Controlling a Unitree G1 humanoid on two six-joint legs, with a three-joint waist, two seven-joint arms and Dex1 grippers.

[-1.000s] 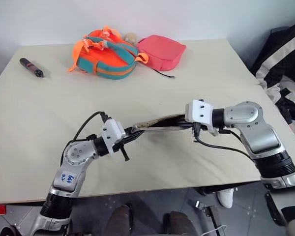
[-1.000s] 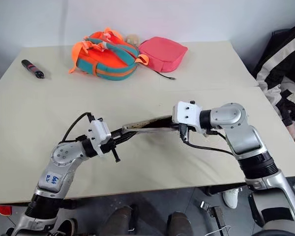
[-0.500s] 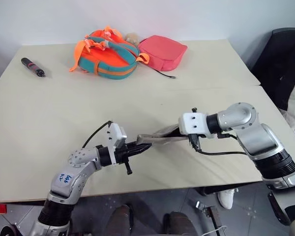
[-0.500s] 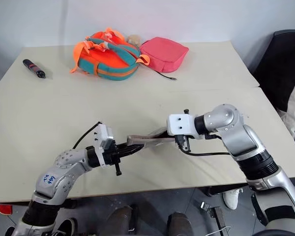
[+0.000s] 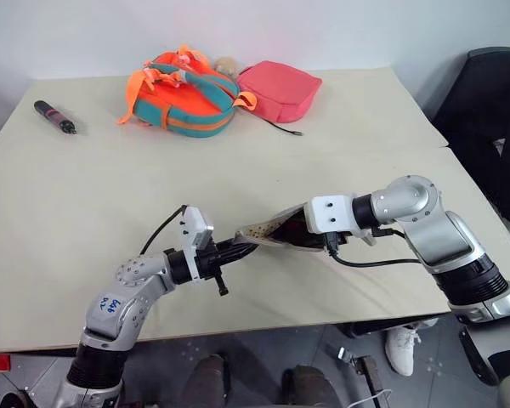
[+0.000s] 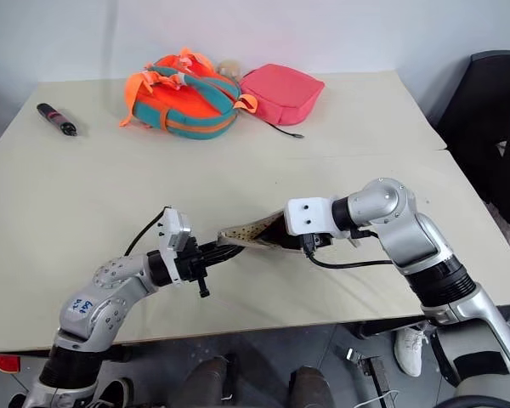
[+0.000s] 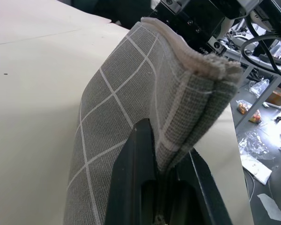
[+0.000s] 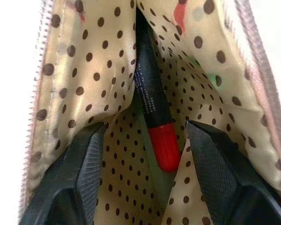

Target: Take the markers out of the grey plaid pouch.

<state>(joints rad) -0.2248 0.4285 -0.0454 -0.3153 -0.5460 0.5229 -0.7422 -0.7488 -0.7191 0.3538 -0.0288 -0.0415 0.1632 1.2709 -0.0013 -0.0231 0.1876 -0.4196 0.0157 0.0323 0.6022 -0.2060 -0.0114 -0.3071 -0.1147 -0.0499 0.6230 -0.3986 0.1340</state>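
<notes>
Holding item one, the grey plaid pouch (image 7: 131, 117): soft, limp fabric, lifted off the table (image 5: 85, 212) between my arms, one end pinched tight in my left gripper (image 7: 164, 164). Item two, the red marker (image 8: 152, 98): slim, light, rigid, likely slick; it lies in the dotted lining. My right gripper (image 8: 145, 187) reaches into the mouth, fingers (image 8: 79, 178) apart on either side of its red end. Best hold: across the barrel.
</notes>
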